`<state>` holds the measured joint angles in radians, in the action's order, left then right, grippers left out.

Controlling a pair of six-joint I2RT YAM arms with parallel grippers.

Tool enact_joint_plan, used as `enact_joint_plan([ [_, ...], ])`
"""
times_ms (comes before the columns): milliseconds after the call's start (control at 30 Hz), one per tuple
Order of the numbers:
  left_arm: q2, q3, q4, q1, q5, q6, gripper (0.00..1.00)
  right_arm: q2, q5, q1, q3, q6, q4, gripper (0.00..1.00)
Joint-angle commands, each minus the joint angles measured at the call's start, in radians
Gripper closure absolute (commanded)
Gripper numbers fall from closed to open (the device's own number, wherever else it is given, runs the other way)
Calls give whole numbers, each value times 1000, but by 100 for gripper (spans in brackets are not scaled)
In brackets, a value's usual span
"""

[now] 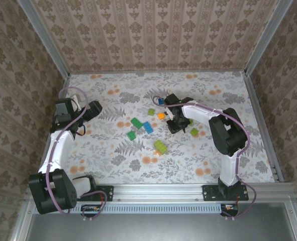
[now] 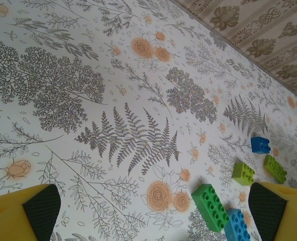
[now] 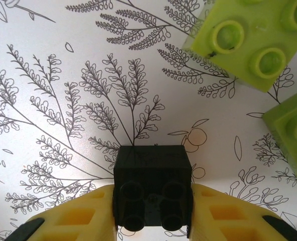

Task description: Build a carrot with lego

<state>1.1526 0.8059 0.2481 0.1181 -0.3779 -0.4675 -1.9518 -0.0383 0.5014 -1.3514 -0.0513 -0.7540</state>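
Right fingers point(image 1: 175, 123) are closed on a black brick point(image 3: 152, 173), with one yellow finger pressed against each of its sides. They sit low over the flowered tabletop point(image 1: 103, 165), a little right of its middle. Whether the black brick touches the surface cannot be told. In the right wrist view, a square lime brick point(image 3: 249, 40) lies studs up just beyond it, and an edge lime brick point(image 3: 294, 140) lies off to the right. Both are apart from the black one.

Left fingers point(image 1: 94, 107) are spread wide with nothing between them. They hover at the left side of the tabletop, well apart from the bricks.

From above, the loose bricks are scattered over the middle. A dark green brick point(image 1: 136, 122) has a blue brick point(image 1: 147, 126) just beside it, and a small green brick point(image 1: 131, 135) lies nearer the arms. An orange brick point(image 1: 161, 115) lies just left of the right fingers. A far blue brick point(image 1: 160, 101) and a far lime brick point(image 1: 151, 111) lie toward the back. A right lime brick point(image 1: 194, 132) lies near the right fingers on their right side. A larger lime-green piece point(image 1: 161, 146) lies closest to the arms. Whether it is one brick or several joined cannot be told.
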Motion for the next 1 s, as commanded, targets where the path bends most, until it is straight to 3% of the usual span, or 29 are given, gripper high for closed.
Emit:
enact_joint_plan([
  [0,2,33,9,-7,-6,21,0,27,41,-4,-2,-18,-7,67],
  [200,-1,35,13,-8,-4,21,0,191,84,24,65,-93,-54,68],
  [467,11,34,8,-15,-4,21,0,361,99,164,84,-126,-175,67],
  [967,13,36,10,-16,0,21,0,378,87,311,44,-193,-212,67],
])
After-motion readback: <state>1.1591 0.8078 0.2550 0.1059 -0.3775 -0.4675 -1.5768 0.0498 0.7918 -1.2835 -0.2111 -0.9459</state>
